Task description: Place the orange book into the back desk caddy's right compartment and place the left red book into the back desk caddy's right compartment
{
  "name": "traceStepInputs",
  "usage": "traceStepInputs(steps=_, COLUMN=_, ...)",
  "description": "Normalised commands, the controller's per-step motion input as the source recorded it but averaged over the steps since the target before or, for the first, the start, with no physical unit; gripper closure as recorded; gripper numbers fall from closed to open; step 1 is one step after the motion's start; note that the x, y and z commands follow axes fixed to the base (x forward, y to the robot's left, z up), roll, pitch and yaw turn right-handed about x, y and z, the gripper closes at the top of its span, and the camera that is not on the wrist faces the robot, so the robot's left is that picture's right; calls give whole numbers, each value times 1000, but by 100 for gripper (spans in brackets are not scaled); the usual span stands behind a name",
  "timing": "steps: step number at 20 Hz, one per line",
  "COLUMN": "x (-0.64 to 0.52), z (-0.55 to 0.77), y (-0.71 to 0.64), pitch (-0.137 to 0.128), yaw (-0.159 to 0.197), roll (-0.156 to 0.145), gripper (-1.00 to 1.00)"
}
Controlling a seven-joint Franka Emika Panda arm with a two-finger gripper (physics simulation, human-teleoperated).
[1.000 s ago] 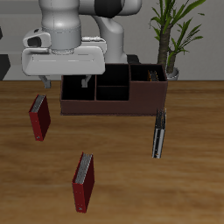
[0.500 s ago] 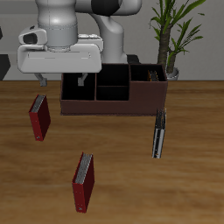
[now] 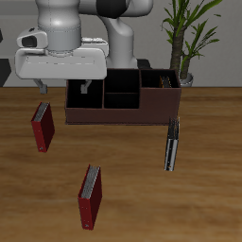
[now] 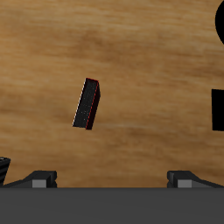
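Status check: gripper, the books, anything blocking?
Gripper open, empty, high beside back desk caddy. Orange book in its right compartment. Left red book on the table beside the caddy, untouched. Darker red book lies apart; nothing on it.

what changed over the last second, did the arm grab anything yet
Only the arm moved: the end effector shifted slightly away from the back desk caddy, toward the red book beside it. It holds nothing. The caddy, both red books and the black book stayed put.

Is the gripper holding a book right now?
No, the gripper is open and empty; both red books still lie on the table.
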Motion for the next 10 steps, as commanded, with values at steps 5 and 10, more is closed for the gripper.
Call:
traceStepInputs(steps=5, x=35, z=31, y=200, pitch=-10, yaw=-7, roll=3, gripper=-100)
traceStepInputs(steps=10, x=91, z=-61, y=225, pitch=6, yaw=-3, roll=22, gripper=-100)
